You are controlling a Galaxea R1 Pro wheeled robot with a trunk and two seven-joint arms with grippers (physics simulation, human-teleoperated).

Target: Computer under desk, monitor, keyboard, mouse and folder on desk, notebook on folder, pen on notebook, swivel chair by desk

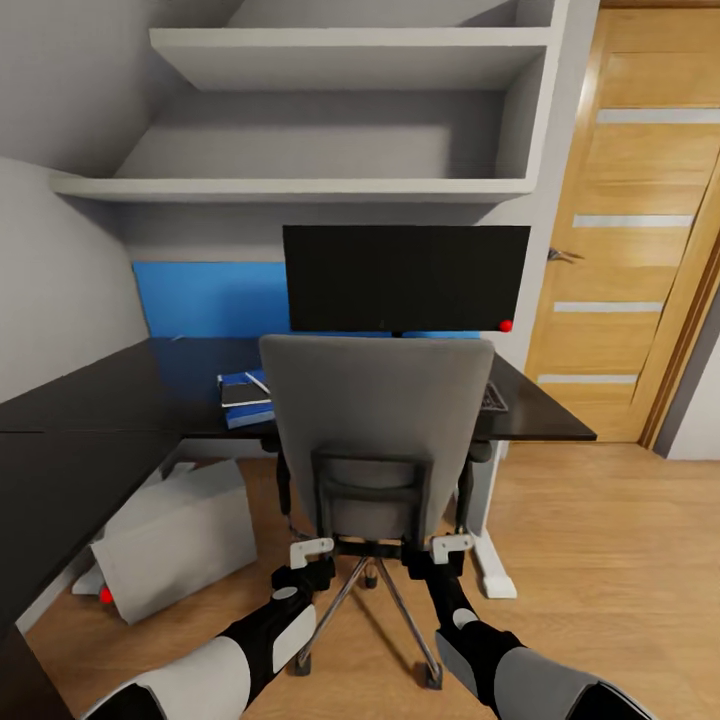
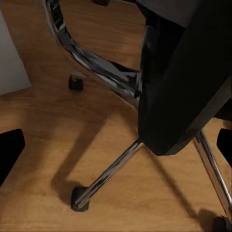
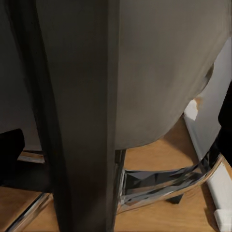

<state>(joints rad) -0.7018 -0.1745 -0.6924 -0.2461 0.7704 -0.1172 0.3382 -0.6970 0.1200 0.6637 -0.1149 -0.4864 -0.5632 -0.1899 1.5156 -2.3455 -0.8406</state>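
The swivel chair [image 1: 378, 440] stands at the front edge of the bench [image 1: 120, 400], its back toward the robot, with the left claw [image 1: 312, 550] and right claw [image 1: 452, 546] against the dark lower back frame; both sets of fingers stand apart, clamped on nothing. An uneven push is likely to pivot the chair on its casters, driving it into the bench edge or white bench leg [image 1: 492, 560]. The computer [image 1: 175, 540] lies tilted under the bench and may be struck.

The floor [image 1: 600, 540] is light brown wood. The walls [image 1: 60, 260] are grey. Two grey shelves [image 1: 300, 185] hang high on the back wall. A blue panel [image 1: 205, 298] runs along the wall below them. A wooden door [image 1: 630, 220] with pale stripes stands at the right.
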